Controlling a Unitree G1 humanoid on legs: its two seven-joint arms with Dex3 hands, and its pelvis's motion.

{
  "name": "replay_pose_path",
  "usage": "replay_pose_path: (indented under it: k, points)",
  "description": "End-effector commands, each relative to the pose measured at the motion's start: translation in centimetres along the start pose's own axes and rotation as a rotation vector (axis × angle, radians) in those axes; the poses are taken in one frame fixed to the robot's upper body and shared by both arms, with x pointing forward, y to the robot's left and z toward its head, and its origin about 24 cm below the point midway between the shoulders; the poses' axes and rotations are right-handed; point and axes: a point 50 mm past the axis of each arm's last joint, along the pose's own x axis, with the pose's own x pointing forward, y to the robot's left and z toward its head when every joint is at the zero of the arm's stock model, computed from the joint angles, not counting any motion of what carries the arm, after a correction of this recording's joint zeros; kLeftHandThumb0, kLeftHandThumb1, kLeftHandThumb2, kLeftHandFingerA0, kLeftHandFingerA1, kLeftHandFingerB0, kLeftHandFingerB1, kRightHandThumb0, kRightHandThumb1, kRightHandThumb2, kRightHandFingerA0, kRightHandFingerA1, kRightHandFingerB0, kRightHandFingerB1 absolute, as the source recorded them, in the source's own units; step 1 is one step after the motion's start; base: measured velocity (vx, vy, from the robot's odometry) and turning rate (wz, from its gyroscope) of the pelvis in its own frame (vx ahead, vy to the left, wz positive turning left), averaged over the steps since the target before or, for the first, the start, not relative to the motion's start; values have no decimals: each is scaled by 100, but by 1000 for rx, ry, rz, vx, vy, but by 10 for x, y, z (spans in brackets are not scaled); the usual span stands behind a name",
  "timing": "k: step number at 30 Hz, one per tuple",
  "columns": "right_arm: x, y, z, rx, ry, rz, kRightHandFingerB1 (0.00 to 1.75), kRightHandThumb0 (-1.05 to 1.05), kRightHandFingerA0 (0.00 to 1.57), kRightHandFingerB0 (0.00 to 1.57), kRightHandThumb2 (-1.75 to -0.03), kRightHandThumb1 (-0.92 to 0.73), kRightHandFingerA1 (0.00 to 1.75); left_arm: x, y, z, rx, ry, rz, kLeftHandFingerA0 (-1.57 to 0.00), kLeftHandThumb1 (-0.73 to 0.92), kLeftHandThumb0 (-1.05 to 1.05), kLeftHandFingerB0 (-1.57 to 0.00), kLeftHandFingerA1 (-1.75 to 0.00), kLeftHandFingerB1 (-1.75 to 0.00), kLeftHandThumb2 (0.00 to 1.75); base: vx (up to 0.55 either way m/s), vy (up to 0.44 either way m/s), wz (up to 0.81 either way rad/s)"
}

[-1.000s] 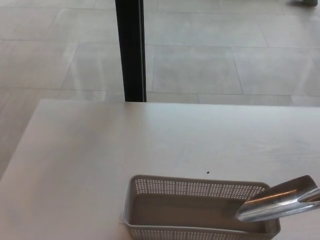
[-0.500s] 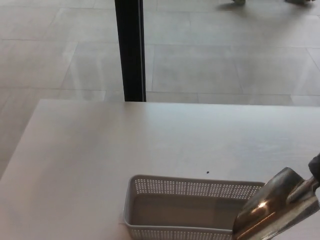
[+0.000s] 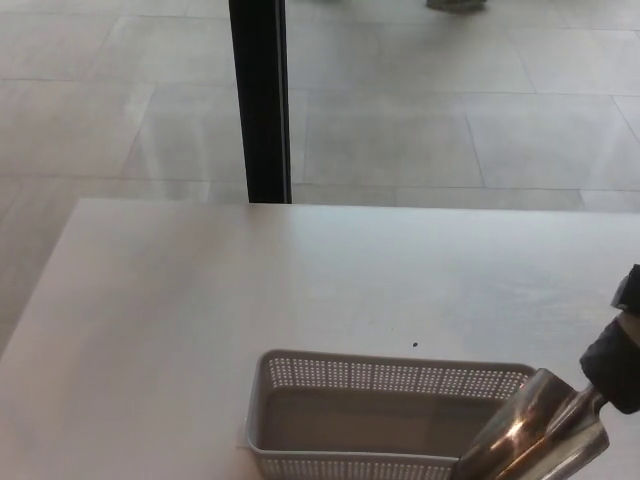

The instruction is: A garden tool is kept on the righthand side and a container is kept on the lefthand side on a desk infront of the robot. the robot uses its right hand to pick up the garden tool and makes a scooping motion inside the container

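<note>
Garden tool (image 3: 530, 432), metal scoop pinched by the right hand (image 3: 618, 362), slants down-left from that hand, tip over the container's (image 3: 385, 374) right end.

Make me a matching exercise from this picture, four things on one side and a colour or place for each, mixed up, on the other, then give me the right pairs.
Things:
1. scoop
2. basket
3. post
4. right hand

Descriptions:
A. black, upright beyond the desk
B. shiny metal, blade over the basket's right end
C. pale grey, perforated walls, on the desk
D. black, at the picture's right edge, on the scoop's handle

Pairs: 1-B, 2-C, 3-A, 4-D
</note>
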Motion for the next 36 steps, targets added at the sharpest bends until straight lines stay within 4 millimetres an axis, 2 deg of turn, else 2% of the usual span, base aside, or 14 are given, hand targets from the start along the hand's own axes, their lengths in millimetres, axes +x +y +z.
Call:
replay_pose_path:
  k: [1, 3, 4, 6, 7, 8, 10, 11, 16, 20, 21, 25, 33, 36]
  points:
    - [-9, 12, -28, 18, 199, 69, 111, -17, 87, 85, -71, -45, 163, -1, 2, -4, 6, 8, 0, -96, -8, -68, -86, -106, -97, 110, 0, 0, 0]
    - [-11, 14, -33, 23, 228, 87, 115, -16, 85, 82, -73, -46, 164, -2, 3, -3, 5, 6, -7, -97, -12, -65, -90, -105, -96, 109, 0, 0, 0]
    - [-14, 16, -40, 29, 282, 120, 90, -20, 88, 88, -60, -51, 163, -2, 3, -3, 3, 5, -8, -101, -11, -66, -90, -105, -96, 109, 0, 0, 0]
    - [-18, 19, -46, 50, 323, 151, 87, -17, 85, 91, -59, -51, 160, -2, 2, -8, 1, 20, -12, -98, -9, -64, -86, -105, -96, 110, 0, 0, 0]
    - [-24, 23, -53, 71, 386, 114, 93, -20, 85, 93, -58, -51, 162, -2, 1, -9, 3, 22, 2, -106, -9, -64, -91, -104, -97, 110, 0, 0, 0]
    - [-30, 27, -58, 101, 448, 118, 153, -19, 72, 67, -64, -59, 174, -2, 0, -9, 17, 26, 8, -95, -4, -69, -84, -104, -96, 108, 0, 0, 0]
    - [-37, 30, -66, 132, 517, 145, 165, -21, 69, 60, -69, -62, 175, -2, 0, -9, 13, 26, 5, -96, -5, -65, -85, -104, -96, 109, 0, 0, 0]
    - [-40, 29, -68, 144, 531, 139, 159, -16, 86, 65, -67, -61, 175, -2, 0, -9, 3, 22, 6, -98, -7, -64, -87, -104, -96, 110, 0, 0, 0]
    - [-44, 30, -72, 153, 560, 138, 162, -26, 70, 60, -64, -64, 174, -1, 1, -7, 16, 17, 7, -97, -6, -68, -87, -104, -96, 109, 0, 0, 0]
    - [-44, 32, -67, 145, 505, 120, 162, -17, 70, 57, -61, -62, 175, -1, 0, -6, 21, 20, 2, -94, -3, -65, -82, -102, -94, 107, 0, 0, 0]
    - [-41, 32, -64, 125, 464, 121, 153, -7, 83, 57, -61, -57, 175, -1, 0, -7, 31, 22, 9, -97, -2, -69, -84, -102, -94, 107, 0, 0, 0]
    - [-30, 31, -55, 99, 366, 99, 151, -8, 87, 70, -70, -46, 175, -1, 0, -4, 1, 11, 7, -104, -7, -65, -90, -104, -97, 111, 0, 0, 0]
    - [-24, 30, -43, 89, 244, 90, 140, -18, 88, 68, -86, -48, 174, 0, 1, 0, -25, 2, 2, -101, -9, -66, -87, -104, -95, 105, 0, 0, 0]
    - [-23, 30, -42, 85, 241, 114, 131, -19, 87, 73, -80, -52, 168, 0, 2, 3, 17, 0, 0, -99, -6, -67, -86, -103, -95, 107, 0, 0, 0]
